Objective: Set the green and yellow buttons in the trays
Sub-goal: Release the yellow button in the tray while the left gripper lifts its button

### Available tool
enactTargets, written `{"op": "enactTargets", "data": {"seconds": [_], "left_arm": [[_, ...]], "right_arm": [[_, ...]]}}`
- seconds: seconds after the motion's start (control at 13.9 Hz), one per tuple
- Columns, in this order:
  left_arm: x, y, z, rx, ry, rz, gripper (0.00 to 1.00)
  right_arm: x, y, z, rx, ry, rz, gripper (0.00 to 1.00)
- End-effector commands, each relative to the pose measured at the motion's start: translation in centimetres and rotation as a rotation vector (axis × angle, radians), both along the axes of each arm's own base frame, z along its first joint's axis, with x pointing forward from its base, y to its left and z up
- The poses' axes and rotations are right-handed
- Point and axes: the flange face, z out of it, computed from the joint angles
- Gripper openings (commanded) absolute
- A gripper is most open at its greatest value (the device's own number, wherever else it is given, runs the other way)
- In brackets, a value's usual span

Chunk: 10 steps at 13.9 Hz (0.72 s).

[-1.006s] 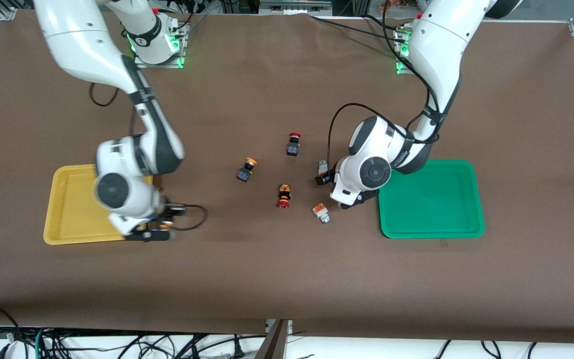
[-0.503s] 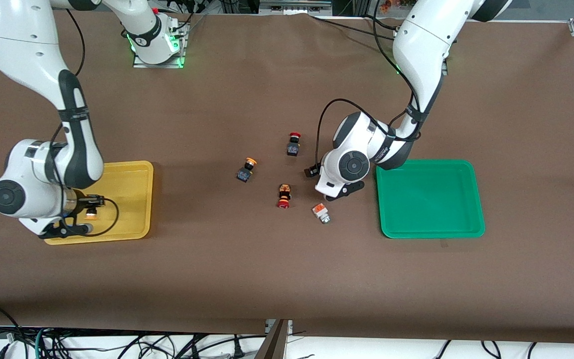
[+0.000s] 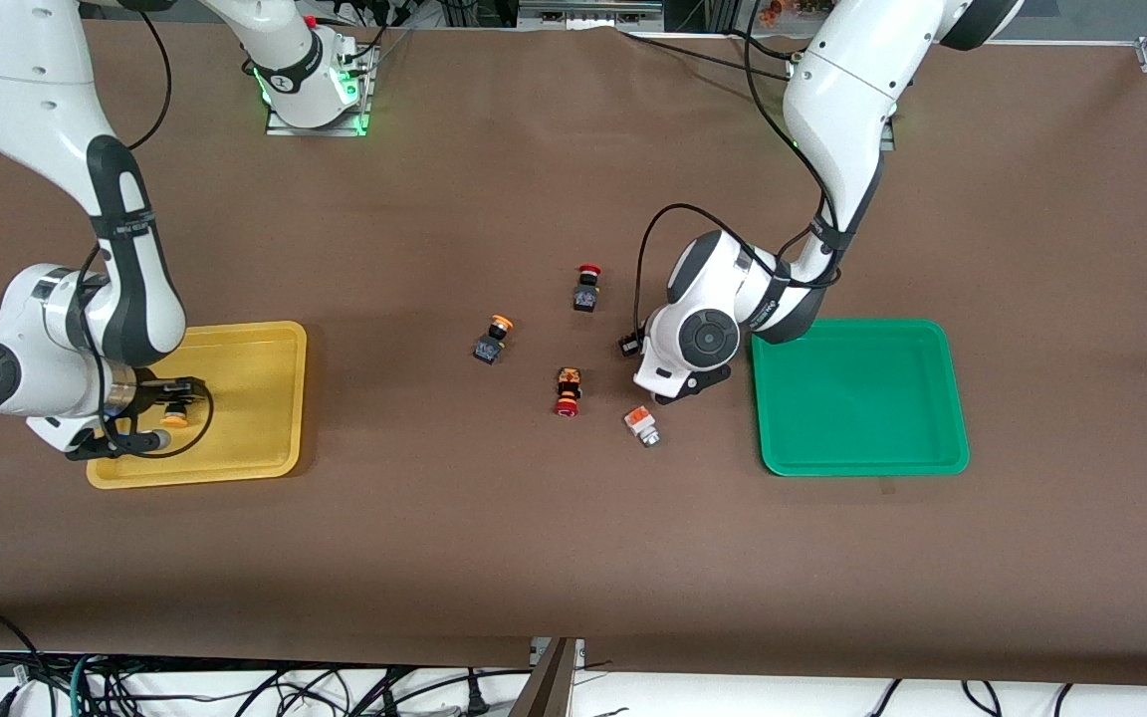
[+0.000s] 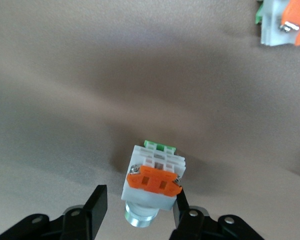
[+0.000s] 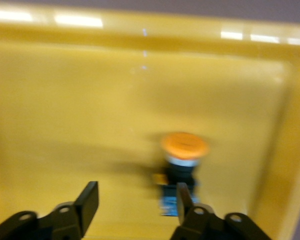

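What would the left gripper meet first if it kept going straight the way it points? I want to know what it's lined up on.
Most likely the white-and-silver button between the open left gripper's fingers, then the table beneath.

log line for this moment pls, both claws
right claw: open over yellow tray, yellow button in tray | left claw: open around white button on table, not gripped | green tray: empty

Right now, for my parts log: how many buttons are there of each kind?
Yellow-cap buttons: 2, one in the yellow tray under the right tool, one on the table.
Red-cap buttons: 2, both on the table.
White buttons: 2, one on the table under the left tool, one beside it.
Total: 6.
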Motion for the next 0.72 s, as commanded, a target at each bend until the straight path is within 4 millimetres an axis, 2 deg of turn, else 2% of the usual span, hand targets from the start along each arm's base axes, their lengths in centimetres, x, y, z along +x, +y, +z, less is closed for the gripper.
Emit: {"op": "enactTargets", "data": {"seconds": [0.0, 0.07, 0.14, 0.29, 0.43, 0.5, 0.65], "left_arm": [[0.6, 0.1, 0.2, -0.012, -0.008, 0.004, 0.38], [1.0, 0.6, 0.4, -0.012, -0.015, 0.001, 0.23], [1.7, 1.4, 0.9, -0.025, -0.021, -0.012, 0.02], [3.1, 3.1, 1.7, -0.047, -0.035, -0.025, 0.0], [4.6, 5.6, 4.1, -0.058, -0.041, -0.025, 0.0], [5.8, 8.1, 5.2, -0.066, -0.017, -0.043, 0.0], [8.2, 11.8, 8.8, -0.059, 0.007, -0.127, 0.0]], "right_arm": [[-0.3, 10.7, 3.7, 0.026, -0.027, -0.1, 1.0], [-0.9, 14.2, 3.7, 0.02, -0.004, -0.138, 1.0], [-1.6, 18.0, 3.5, 0.019, 0.003, -0.165, 1.0], [-3.2, 25.4, 2.5, 0.003, -0.002, -0.299, 1.0], [-5.6, 32.9, 1.3, -0.008, -0.035, -0.383, 1.0], [-6.6, 35.5, 0.4, -0.015, -0.044, -0.415, 1.0], [-8.7, 40.2, -1.2, -0.01, -0.071, -0.503, 1.0]]}}
